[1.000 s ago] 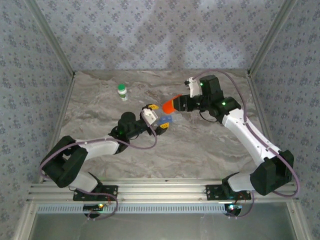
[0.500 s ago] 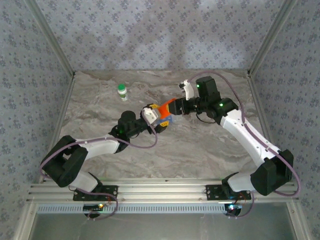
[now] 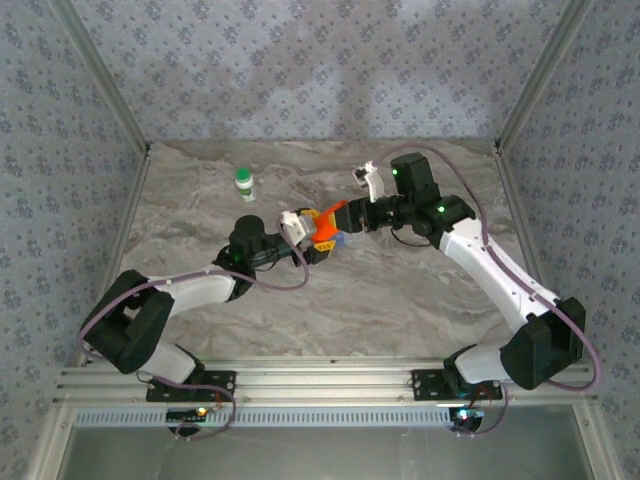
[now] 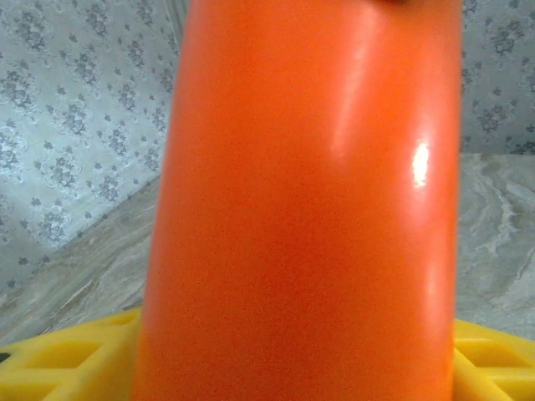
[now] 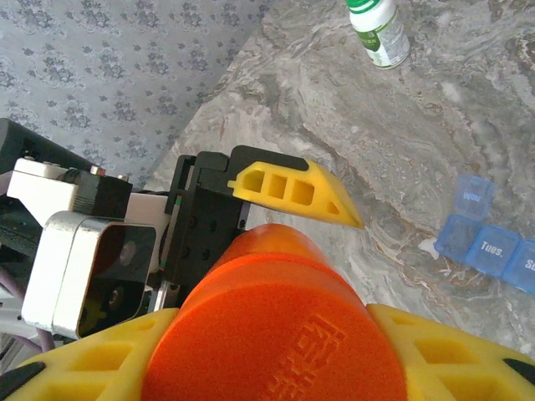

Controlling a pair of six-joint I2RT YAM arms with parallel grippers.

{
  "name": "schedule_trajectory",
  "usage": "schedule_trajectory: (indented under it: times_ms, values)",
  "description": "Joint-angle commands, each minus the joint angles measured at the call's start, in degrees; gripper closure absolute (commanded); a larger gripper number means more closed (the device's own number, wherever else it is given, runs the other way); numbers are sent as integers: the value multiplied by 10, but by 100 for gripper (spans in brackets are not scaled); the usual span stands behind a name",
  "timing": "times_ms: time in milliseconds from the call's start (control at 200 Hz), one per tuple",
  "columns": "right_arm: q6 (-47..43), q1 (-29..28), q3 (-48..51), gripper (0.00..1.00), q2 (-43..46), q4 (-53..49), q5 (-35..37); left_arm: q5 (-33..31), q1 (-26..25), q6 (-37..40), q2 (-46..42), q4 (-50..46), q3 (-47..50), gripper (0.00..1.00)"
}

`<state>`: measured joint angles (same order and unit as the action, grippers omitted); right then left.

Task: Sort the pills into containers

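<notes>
My right pincer (image 5: 267,368): clamped on orange bottle (image 5: 276,326)
My left pincer (image 3: 315,228): apart, astride that bottle
Writing on pill box (image 5: 489,242) near my pincers: "Tues."

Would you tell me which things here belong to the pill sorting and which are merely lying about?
For the job:
- orange bottle, being handled
- blue pill box, on the table

Lying about:
- white bottle with green cap, standing apart
</notes>
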<state>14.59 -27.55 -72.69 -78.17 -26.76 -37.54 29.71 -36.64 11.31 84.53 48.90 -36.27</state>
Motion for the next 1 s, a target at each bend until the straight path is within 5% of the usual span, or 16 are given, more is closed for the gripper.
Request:
schedule_trajectory:
  times_ms: [0,995]
  values:
    - [6,-4,-18,48,-2,8,-30,27,1,-4,-14,-5,-20,33]
    - [14,-2,-20,46,-16,0,-29,20,-8,14,-46,-76,-30,46]
